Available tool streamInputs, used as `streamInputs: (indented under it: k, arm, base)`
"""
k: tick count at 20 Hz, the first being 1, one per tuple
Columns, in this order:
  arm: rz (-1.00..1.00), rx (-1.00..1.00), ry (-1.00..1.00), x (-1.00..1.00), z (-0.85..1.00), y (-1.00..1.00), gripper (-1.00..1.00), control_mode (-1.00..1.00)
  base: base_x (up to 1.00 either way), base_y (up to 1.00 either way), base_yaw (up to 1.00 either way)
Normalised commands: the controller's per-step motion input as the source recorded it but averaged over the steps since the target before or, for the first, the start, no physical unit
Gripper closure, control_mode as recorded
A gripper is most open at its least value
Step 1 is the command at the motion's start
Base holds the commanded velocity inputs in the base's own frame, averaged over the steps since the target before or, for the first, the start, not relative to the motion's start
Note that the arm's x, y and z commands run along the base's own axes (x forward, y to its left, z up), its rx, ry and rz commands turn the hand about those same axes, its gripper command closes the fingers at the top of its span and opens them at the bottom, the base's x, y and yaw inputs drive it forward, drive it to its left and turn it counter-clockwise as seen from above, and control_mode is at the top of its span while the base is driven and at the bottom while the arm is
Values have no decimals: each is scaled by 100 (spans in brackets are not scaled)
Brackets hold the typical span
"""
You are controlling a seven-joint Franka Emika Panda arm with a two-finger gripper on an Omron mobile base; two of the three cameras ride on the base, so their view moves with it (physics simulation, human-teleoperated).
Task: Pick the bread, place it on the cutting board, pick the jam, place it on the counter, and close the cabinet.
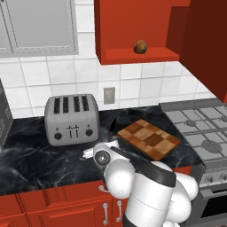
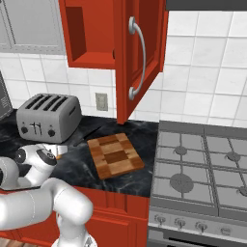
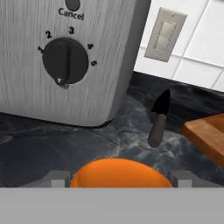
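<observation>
The wall (image 1: 146,84) is covered in white square tiles, and a small grey outlet (image 1: 109,95) sits on it. A silver toaster (image 1: 71,119) with four slots stands by the wall, with a little dark knife (image 3: 158,119) lying just beside it. On one side is a grey stove (image 2: 202,169) with round burners, a grey-white cupboard (image 1: 37,26) hangs up high, and red drawers (image 1: 53,208) with silver handles sit down low.

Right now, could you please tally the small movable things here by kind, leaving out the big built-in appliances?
Food: 2 (bread loaf, orange jam jar)
Prep tools: 2 (checkered cutting board, knife)
Small appliances: 1 (four-slot toaster)
Total: 5
</observation>
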Motion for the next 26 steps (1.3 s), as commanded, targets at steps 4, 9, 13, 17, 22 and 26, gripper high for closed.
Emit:
streamInputs:
  k: [4,9,13,17,22,26]
  arm:
    - [0,0,0,0,0,0,-100,-100]
    - [0,0,0,0,0,0,-100,-100]
    - [0,0,0,0,0,0,-100,-100]
    - [0,0,0,0,0,0,-100,-100]
    - [0,0,0,-5,0,0,-100,-100]
    - [0,0,0,-9,0,0,-100,-100]
  base:
    - [0,0,0]
    - [0,0,0]
    - [0,0,0]
    - [0,0,0]
    - [0,0,0]
    - [0,0,0]
